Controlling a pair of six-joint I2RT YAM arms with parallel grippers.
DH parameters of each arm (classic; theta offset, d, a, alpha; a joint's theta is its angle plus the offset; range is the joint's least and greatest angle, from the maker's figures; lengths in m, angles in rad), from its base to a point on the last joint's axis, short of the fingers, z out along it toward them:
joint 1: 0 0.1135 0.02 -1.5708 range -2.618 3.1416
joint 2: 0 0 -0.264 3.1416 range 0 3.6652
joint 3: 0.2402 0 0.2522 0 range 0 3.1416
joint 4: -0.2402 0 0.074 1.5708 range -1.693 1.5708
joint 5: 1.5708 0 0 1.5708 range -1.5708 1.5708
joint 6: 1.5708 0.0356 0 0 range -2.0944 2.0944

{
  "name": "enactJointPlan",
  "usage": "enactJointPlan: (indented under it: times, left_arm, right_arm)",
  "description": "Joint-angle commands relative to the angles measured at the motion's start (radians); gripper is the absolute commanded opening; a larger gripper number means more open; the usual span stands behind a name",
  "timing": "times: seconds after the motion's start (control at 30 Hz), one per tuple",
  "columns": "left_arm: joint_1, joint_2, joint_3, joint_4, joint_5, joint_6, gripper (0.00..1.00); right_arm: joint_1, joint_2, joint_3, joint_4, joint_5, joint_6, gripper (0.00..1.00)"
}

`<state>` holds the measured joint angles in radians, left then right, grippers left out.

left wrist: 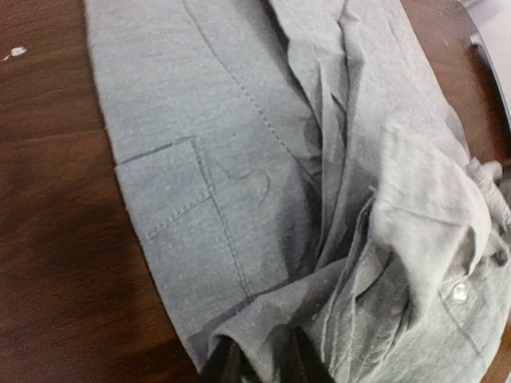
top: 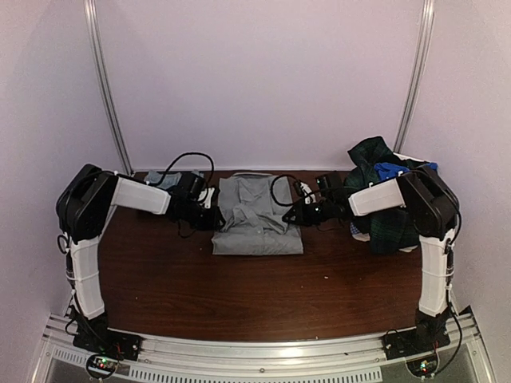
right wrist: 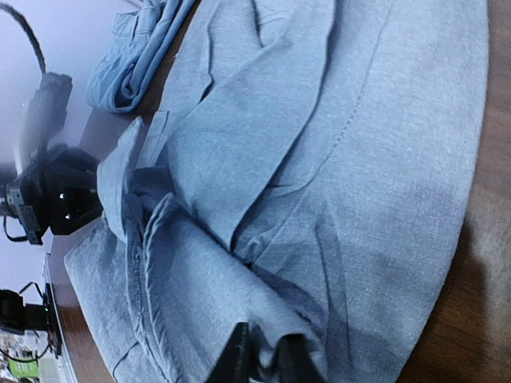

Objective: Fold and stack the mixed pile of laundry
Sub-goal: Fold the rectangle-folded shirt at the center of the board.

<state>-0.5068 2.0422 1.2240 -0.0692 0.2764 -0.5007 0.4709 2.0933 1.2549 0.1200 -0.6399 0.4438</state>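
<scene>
The left gripper (top: 212,215) and right gripper (top: 289,215) flank the folded grey shirt (top: 257,219), jaws narrow at its edges; whether they pinch cloth cannot be told. The mixed laundry pile (top: 371,163) lies right of the shirt.

Colour findings:

The plain wooden worktop (top: 239,295) is dark reddish-brown.

The folded cotton button shirt (top: 257,217) at centre is uniform light grey with matching stitching and a pale button. It reads blue-grey in the right wrist view.

The rumpled mixed laundry pile (top: 385,203) at 3 o'clock is chiefly dark green-navy plaid, with a bright blue piece on top and white at the edges.

The small flat stack of folded garments (top: 162,179) at 10 o'clock is blue-grey and unpatterned.

The arm links (top: 86,275) are white and their joints black.

The walls (top: 263,80) are pale lilac.
</scene>
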Motion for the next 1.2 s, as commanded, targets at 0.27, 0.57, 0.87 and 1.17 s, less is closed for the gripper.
enactJointPlan:
  times: [0.27, 0.57, 0.87, 1.17]
  left_arm:
    - [0.063, -0.204, 0.091, -0.054, -0.021, 0.03, 0.62]
    - [0.03, -0.408, -0.174, -0.001, 0.13, 0.054, 0.65]
    - [-0.061, -0.317, -0.188, 0.05, 0.133, 0.032, 0.62]
    - [-0.035, -0.138, -0.041, 0.062, 0.104, 0.005, 0.63]
  right_arm:
    - [-0.07, -0.312, -0.017, -0.101, 0.064, -0.062, 0.52]
    - [0.087, -0.429, -0.249, -0.066, -0.093, -0.055, 0.39]
    - [0.184, -0.257, -0.239, 0.068, -0.052, 0.012, 0.3]
    - [0.139, -0.051, 0.001, -0.038, 0.026, -0.032, 0.33]
